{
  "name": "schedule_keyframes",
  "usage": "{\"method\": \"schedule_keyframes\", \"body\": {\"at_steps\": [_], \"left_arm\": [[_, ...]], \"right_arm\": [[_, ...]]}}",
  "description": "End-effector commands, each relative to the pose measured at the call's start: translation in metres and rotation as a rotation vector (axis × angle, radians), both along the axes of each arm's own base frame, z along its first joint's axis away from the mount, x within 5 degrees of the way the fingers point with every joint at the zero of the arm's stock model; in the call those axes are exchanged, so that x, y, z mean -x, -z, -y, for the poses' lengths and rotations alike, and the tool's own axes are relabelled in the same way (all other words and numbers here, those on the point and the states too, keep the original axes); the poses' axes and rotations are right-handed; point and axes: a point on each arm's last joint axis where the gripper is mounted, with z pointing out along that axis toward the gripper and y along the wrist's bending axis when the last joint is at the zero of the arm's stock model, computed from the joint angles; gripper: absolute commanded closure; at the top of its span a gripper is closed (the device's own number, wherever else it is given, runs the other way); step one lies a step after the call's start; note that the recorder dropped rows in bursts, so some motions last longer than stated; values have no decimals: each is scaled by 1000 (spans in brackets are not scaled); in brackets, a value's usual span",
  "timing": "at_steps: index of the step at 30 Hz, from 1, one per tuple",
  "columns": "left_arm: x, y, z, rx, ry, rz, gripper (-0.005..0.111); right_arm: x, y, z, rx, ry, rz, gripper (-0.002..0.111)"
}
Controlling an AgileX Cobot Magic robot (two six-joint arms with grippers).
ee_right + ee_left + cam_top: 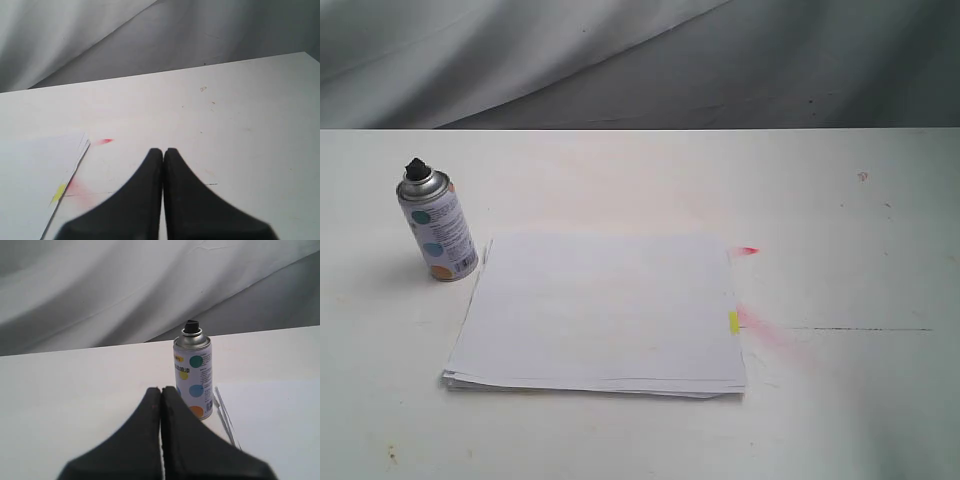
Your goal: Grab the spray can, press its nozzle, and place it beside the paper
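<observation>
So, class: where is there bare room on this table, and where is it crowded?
Widest, in the exterior view: the table right of the paper, past the pink stains. Also the strip behind the paper, and a narrower one in front. Crowded: the paper's far left corner, where the can stands close by.

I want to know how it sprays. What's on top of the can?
A small black nozzle sits on the can's silver dome, with no cap over it. What is inside the can is hidden.
</observation>
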Motion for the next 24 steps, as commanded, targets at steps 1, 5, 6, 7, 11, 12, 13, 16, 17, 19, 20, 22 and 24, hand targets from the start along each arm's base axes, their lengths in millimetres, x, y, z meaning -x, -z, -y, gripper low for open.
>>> {"method": "schedule_keyframes", "body": {"at_steps": [1,5,6,7,11,12,13,16,17,19,20,22,24], "left_arm": [[0,1,0,10,5,1,107],[0,1,0,10,5,1,107],[0,1,0,10,5,1,107],[0,1,0,10,5,1,107],[0,1,0,8,5,2,107],[0,1,0,8,5,2,107],[0,1,0,13,4,1,107],[0,-7,0,180,-8,76,107],[0,-11,0,230,-12,121,107],[0,-21,-2,258,-21,228,107],[0,-22,-2,259,-22,245,107],[2,-31,-2,251,-14,244,107],[6,-51,0,228,1,225,107]], "right_arm": [[0,1,0,8,-5,3,108],[0,1,0,8,-5,3,108],[0,1,0,8,-5,3,108],[0,1,0,8,-5,3,108],[0,1,0,8,-5,3,108],[0,1,0,8,-5,3,108],[0,1,0,8,-5,3,108],[0,1,0,8,-5,3,108],[0,1,0,8,-5,3,108],[0,1,0,8,-5,3,108],[0,1,0,8,-5,3,108],[0,1,0,8,-5,3,108],[0,1,0,8,-5,3,108]]}}
